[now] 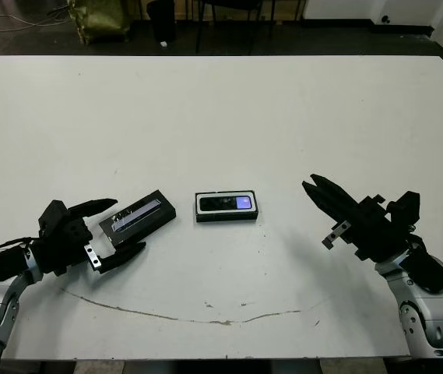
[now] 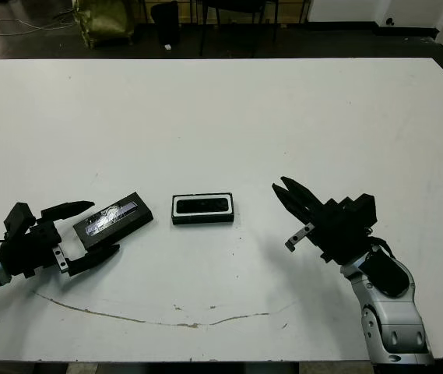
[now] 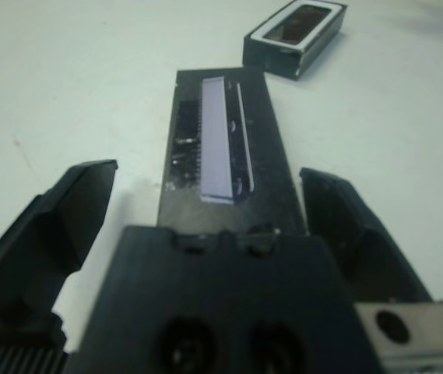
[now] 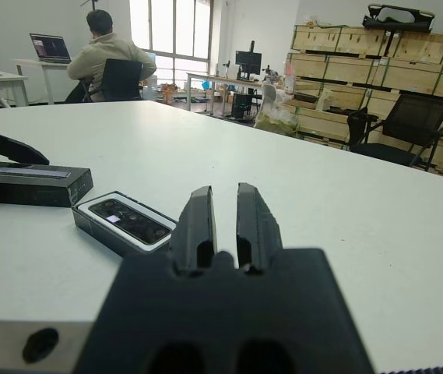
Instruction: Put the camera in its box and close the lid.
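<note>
Lab or workshop space doubling as office. Wooden crates (image 4: 338, 40) sitting stacked along far wall, more crates (image 4: 431, 82) beside them. Person (image 4: 108, 54) sitting with back turned in office chair at desk, open laptop (image 4: 48, 47) glowing in front. Second black office chair (image 4: 408, 125) standing unoccupied near crates. Tall windows (image 4: 170, 35) letting in daylight. Monitor (image 4: 247, 59) and assorted gear crowding another desk beyond. Large white table (image 1: 221, 109) taking up foreground, dark floor showing past its far edge.
</note>
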